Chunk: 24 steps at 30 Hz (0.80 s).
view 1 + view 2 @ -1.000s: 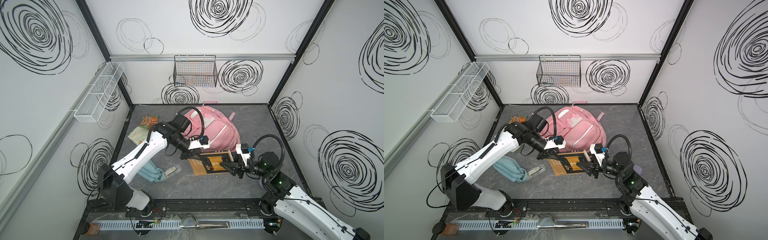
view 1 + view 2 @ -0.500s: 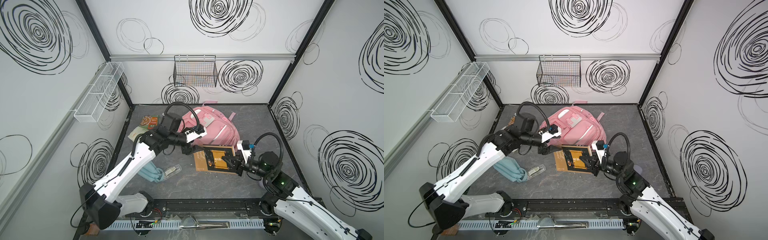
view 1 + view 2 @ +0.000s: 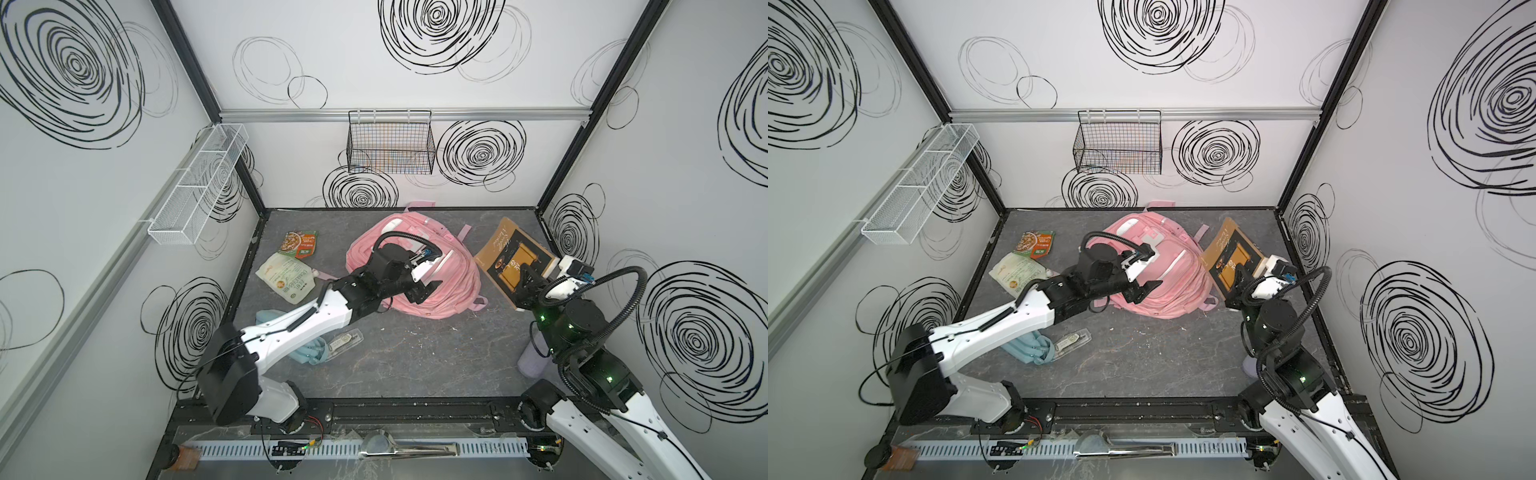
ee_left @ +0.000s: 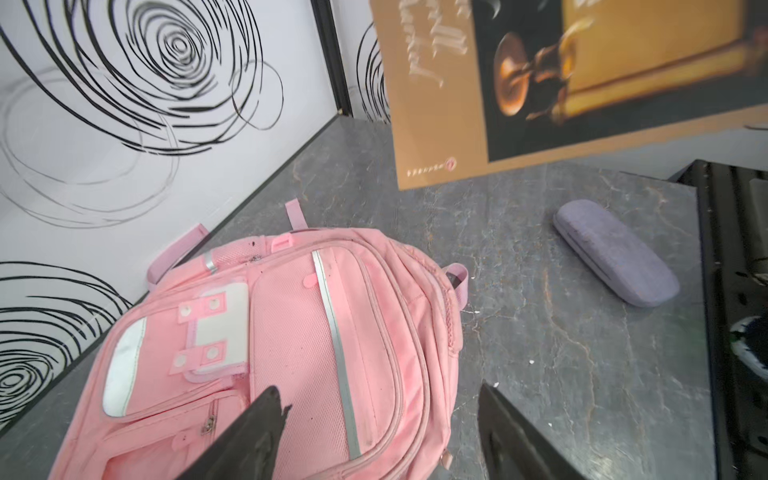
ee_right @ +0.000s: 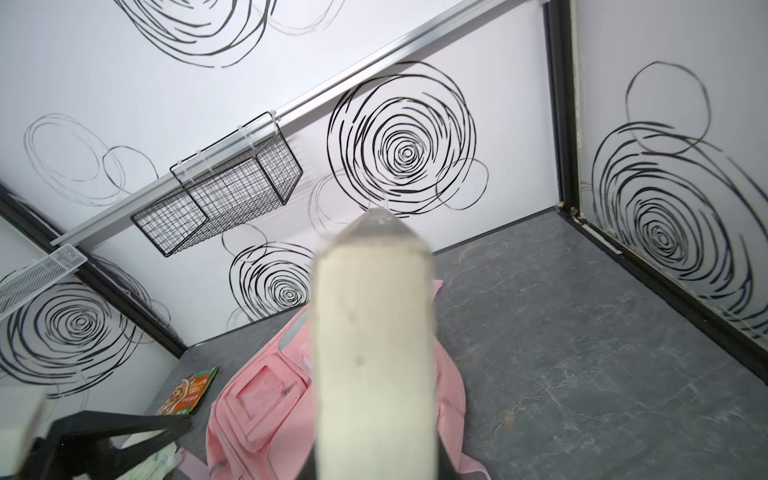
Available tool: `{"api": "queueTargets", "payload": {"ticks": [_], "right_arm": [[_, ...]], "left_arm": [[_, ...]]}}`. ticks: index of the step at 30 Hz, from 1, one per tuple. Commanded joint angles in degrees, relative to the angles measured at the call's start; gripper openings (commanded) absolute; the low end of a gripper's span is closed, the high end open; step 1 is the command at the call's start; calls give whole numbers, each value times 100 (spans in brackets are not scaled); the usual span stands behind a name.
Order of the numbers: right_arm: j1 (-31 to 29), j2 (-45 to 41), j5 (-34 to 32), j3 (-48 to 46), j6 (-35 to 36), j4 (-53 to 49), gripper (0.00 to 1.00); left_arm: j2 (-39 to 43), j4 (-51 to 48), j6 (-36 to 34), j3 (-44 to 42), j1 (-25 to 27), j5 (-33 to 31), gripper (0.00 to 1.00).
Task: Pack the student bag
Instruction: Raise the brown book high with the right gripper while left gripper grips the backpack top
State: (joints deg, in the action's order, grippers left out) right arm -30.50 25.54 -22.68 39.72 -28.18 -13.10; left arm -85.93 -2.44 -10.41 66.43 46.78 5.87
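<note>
Book [image 3: 1227, 249] in R fingers [image 3: 1236, 286] beside pink bag [image 3: 1169, 286], L fingers [image 3: 1149, 286] apart

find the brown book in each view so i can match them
In a top view: book right of the student bag.
In a top view: same place.
Left wrist: cover looming beyond the bag.
Right wrist: cream page edge, close up.
Shared landmark: the bag.

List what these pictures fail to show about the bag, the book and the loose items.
- Bag contents: the fabric hides them in every view.
- Book title: too small from above; blurred and cut off in the left wrist view.
- Right gripper jaws: the book's page edge blocks the right wrist view.
- Case: partly behind the right arm in both top views.
- Pouch: partly under the left arm in both top views.
</note>
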Motion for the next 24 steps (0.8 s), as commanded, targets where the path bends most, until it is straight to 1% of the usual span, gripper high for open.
{"api": "queueTargets", "payload": {"ticks": [1,8,10,12,14,17,18,22,24], "right_arm": [[26,-240,-520,226,127,216,0],[20,-614,-799,145,482,172,0],[20,-642,-800,123,535,201,0],[16,-633,-774,111,604,244,0],[18,-620,-735,84,670,277,0],[16,-637,-697,1,709,318,0],[18,-638,-674,-25,705,307,0],[14,-720,-598,-128,615,255,0],[18,-776,-582,-191,569,230,0]], "left_arm": [[-557,-23,114,581,161,-476,77],[-2062,-509,66,1635,230,-887,75],[-2573,-803,221,2118,227,-1198,72],[-3063,-1216,298,2672,210,-1331,67],[-3483,-1477,538,3113,211,-1542,66],[-3747,-1421,654,3227,212,-1573,65],[-3785,-1394,681,3227,210,-1602,63],[-3898,-1381,685,3198,212,-1666,61],[-3969,-1431,671,3220,200,-1701,57]]}}
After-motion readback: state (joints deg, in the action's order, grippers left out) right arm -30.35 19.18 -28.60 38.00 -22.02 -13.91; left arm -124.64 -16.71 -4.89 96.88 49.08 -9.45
